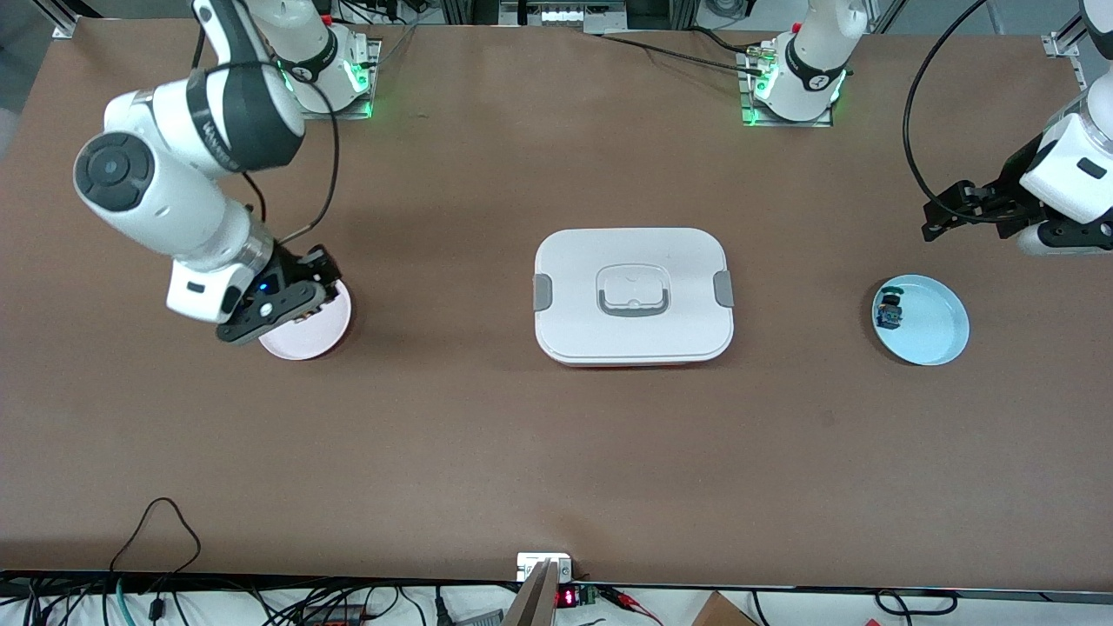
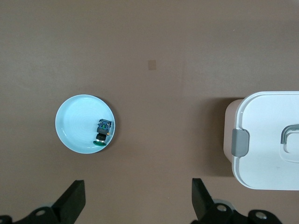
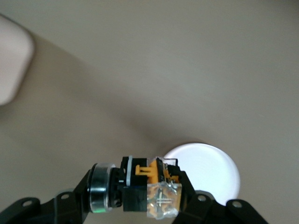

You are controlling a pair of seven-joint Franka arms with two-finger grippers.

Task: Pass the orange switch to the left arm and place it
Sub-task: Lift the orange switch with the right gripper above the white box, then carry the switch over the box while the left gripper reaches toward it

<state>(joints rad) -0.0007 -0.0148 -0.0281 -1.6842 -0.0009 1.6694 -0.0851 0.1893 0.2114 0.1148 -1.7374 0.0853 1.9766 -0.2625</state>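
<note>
We see the right pincer [image 3: 135, 196] clamped on the orange switch [image 3: 140, 184], lying crosswise, over the pink plate [image 1: 306, 329]; the box [image 1: 633, 296] separates it from the waiting, wide-open left pincer [image 2: 135, 205].

Front camera high, facing robots; wrist cameras look down; front, left wrist share box [image 1: 633, 296] [image 2: 266, 140].

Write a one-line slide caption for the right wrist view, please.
Right gripper shut on the orange switch, above the pink plate.
</note>
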